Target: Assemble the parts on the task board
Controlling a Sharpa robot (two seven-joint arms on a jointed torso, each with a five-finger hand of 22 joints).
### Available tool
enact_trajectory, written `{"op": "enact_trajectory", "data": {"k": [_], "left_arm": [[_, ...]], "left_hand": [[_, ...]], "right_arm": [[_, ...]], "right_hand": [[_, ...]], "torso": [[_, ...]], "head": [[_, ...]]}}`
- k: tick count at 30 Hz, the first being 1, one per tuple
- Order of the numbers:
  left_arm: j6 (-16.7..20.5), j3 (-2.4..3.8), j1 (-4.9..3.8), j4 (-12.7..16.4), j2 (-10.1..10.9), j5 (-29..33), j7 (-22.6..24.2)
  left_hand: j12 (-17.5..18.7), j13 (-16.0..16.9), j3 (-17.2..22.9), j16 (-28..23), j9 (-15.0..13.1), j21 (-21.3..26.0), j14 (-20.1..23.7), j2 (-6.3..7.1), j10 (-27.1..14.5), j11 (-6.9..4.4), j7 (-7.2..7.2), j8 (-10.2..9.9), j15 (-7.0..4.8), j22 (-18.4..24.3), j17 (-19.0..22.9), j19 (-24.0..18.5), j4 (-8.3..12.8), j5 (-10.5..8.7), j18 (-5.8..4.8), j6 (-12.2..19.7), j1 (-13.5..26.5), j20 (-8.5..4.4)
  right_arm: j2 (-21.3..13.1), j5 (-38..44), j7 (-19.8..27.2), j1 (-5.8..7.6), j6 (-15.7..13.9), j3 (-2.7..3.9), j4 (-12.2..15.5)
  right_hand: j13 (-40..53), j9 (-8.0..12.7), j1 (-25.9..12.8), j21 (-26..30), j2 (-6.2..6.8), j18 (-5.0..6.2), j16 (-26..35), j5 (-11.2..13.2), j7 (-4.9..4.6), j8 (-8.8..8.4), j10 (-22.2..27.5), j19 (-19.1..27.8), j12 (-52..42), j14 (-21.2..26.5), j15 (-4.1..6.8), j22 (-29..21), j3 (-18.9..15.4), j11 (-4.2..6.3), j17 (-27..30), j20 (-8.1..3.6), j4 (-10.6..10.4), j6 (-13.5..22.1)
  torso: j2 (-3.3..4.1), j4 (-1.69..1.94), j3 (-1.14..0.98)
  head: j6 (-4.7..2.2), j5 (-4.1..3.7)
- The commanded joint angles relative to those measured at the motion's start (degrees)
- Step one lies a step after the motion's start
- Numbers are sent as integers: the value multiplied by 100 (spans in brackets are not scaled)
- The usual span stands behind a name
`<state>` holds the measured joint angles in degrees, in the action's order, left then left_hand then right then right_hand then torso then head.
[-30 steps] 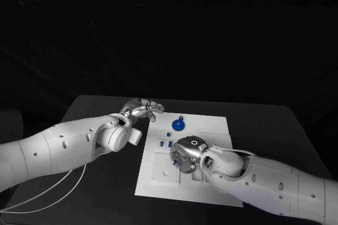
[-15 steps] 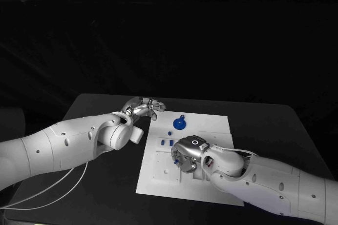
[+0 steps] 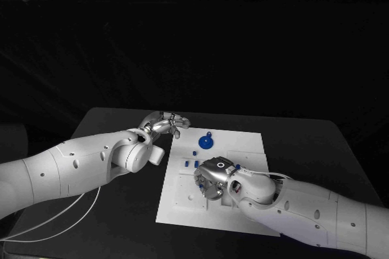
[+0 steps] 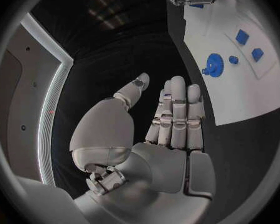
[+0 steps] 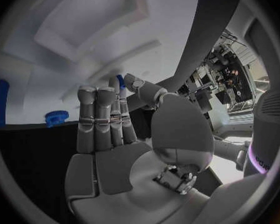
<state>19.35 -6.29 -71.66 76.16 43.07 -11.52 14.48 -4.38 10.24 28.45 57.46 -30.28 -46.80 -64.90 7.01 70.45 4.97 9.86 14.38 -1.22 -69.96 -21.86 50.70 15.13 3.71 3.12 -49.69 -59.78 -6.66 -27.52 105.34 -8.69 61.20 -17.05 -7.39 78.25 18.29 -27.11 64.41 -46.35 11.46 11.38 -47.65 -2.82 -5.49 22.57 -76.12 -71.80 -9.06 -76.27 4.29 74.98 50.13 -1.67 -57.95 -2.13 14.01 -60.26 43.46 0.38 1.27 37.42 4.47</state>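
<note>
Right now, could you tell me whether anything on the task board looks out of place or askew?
Nothing stands out. The task board lies flat on the table, with the blue gear and small blue parts resting on it. The right hand is low over the board's middle; the left hand is off its far corner, holding nothing.

right robot hand (image 3: 212,177) covering part of the task board (image 3: 243,152), small blue parts (image 3: 191,164) too tiny to identify

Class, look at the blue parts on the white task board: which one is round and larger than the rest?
The blue gear, lying near the far edge of the task board. It is a round disc; the other blue parts, nearer the right hand, are small blocks.
</note>
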Motion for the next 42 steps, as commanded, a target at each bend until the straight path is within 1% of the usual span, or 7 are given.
{"op": "enact_trajectory", "data": {"k": [1, 17, 21, 24, 32, 36, 42], "left_arm": [[-52, 4, -7, 19, -6, 36, 41], [-64, 3, -7, 11, 37, 36, 24], [-60, 2, -7, 3, 59, 36, 30], [-56, 2, -7, -11, 68, 36, 33], [-70, 2, -7, -25, 80, 38, 60], [-79, 2, -7, -30, 84, 39, 76], [-86, 1, -6, -32, 82, 40, 81]], "left_hand": [[22, -6, -19, -19, 9, -11, -35, -38, -25, 22, -15, 26, 2, -8, -9, 43, 13, 10, 148, 16, 1, -20], [31, -11, -24, -30, 18, -8, -31, -30, -46, 28, -11, 26, 7, -13, -19, 45, 12, 2, 150, 29, 4, -17], [33, -12, -24, -31, 20, -7, -30, -28, -51, 29, -10, 26, 8, -14, -21, 45, 13, 1, 151, 32, 4, -17], [34, -12, -24, -33, 21, -7, -30, -28, -53, 30, -10, 26, 9, -15, -23, 45, 13, 0, 152, 33, 3, -16], [34, -13, -23, -35, 23, -6, -30, -28, -57, 31, -9, 27, 10, -16, -26, 45, 14, 0, 153, 36, 1, -15], [34, -13, -23, -35, 24, -5, -30, -29, -57, 31, -9, 27, 10, -17, -27, 45, 14, 0, 153, 37, -1, -15], [32, -13, -22, -38, 25, -4, -29, -30, -55, 31, -9, 29, 10, -17, -29, 44, 15, 1, 154, 37, -2, -14]], "right_arm": [[13, 39, -24, -38, 276, -43, -31], [-243, -201, 7, -33, -333, -48, 197], [-477, -236, 11, -10, -604, -31, 473], [-675, -269, 22, 66, -713, 51, 670], [-1256, -526, 105, 285, -561, 470, 969], [-1527, -701, 165, 399, -379, 580, 934], [-1692, -638, 130, 463, -65, 624, 785]], "right_hand": [[10, -4, -77, -53, 11, 362, -31, -21, -37, -39, 55, -18, 60, 19, -12, 129, -22, -50, 12, -90, 8, 49], [-221, 197, -386, -110, 539, 362, -126, -24, -401, -543, 1106, 170, 552, 199, -362, 109, -726, -416, 17, -41, -16, 926], [-312, 223, -421, -88, 557, 362, -140, -27, -315, -584, 1316, 221, 538, 251, -424, 97, -941, -483, 36, -14, 62, 1041], [-318, 224, -385, -87, 558, 362, -152, -27, -301, -579, 1294, 218, 512, 248, -417, 94, -951, -476, 42, -16, 73, 1045], [-320, 211, -105, -138, 556, 362, -239, -20, -315, -517, 1087, 113, 408, 154, -341, 98, -721, -399, 59, -57, -13, 979], [-322, 210, -54, -177, 556, 362, -277, -27, -331, -497, 1007, 76, 375, 122, -316, 109, -666, -373, 63, -68, -45, 955], [-347, 220, -132, -203, 566, 362, -297, -34, -356, -497, 1011, 95, 392, 136, -320, 118, -760, -375, 72, -62, -37, 967]], "torso": [[-3, 0, 0], [-5, -9, -15], [-8, -17, -15], [-5, -19, -14], [-7, -17, -9], [-8, -17, -9], [-2, -11, -18]], "head": [[1, -6], [-19, -27], [-34, -45], [-45, -57], [-100, -119], [-124, -157], [-131, -165]]}}
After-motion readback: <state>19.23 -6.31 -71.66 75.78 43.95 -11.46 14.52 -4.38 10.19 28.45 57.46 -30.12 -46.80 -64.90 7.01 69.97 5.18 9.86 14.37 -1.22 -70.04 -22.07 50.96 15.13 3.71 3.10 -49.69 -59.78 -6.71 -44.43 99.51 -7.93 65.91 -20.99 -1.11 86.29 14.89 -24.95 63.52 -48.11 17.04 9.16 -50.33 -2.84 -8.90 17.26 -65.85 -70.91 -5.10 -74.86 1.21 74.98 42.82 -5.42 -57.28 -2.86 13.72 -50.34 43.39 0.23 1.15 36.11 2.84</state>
